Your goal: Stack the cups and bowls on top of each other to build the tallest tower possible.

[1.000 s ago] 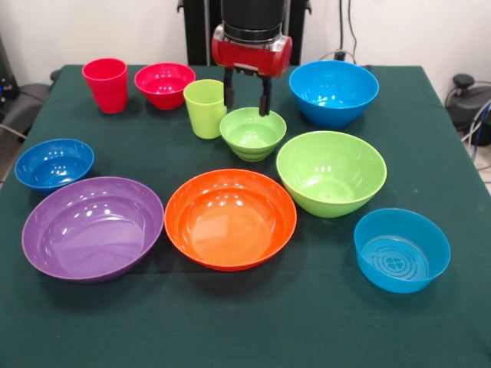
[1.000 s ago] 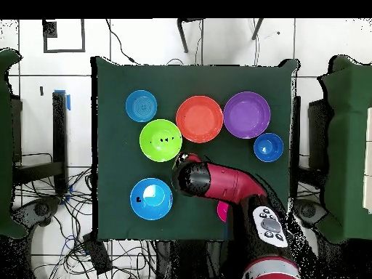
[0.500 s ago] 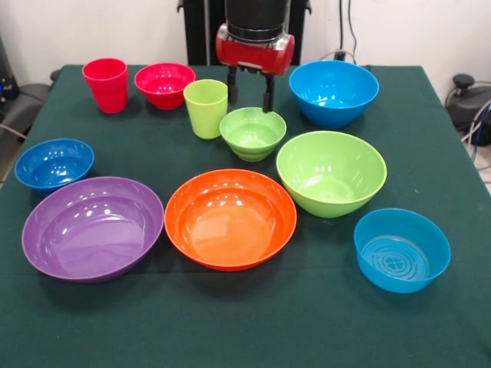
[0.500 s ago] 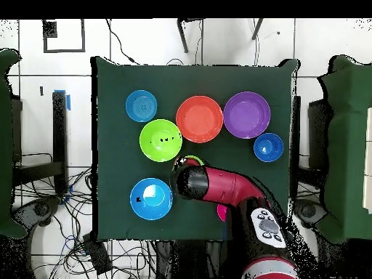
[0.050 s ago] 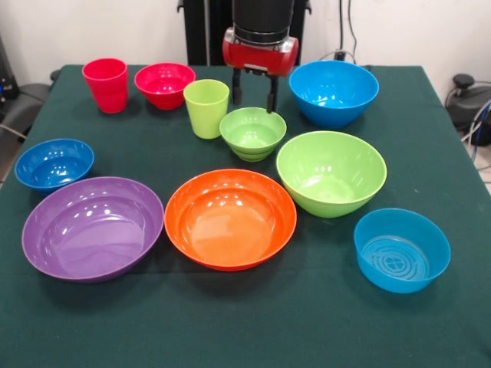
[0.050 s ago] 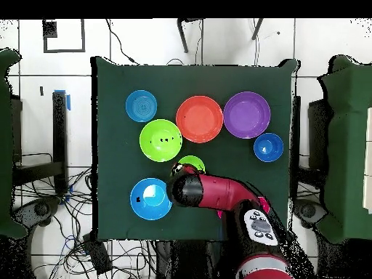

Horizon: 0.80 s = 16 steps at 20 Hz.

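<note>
Nothing is stacked yet: every cup and bowl is sitting alone on the green surface, so the whole tower is left to build. The claw is hanging spread and empty just above and behind the small ribbed green bowl. Taking that bowl as landmark, the green cup is standing just beside it, the red cup and red bowl are sitting further off past the green cup, the teal-blue bowl on its other side. Both cups are standing upright, mouths up, long axis vertical.

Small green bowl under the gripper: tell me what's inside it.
Nothing shows inside the small green bowl. The open gripper hangs above its far rim, hiding part of it from overhead.
</note>
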Each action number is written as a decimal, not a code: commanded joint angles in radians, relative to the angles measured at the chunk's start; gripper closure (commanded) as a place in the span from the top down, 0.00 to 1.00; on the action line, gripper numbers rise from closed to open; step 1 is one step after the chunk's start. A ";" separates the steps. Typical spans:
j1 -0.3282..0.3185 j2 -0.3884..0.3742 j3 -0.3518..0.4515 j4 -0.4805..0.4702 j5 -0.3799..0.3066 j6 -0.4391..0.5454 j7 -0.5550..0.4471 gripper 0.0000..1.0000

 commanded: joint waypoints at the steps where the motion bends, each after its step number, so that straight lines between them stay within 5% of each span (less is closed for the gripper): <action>1: 0.022 0.011 0.026 0.050 -0.066 -0.008 0.067 1.00; 16: 0.002 -0.032 0.030 0.015 -0.089 0.109 -0.008 1.00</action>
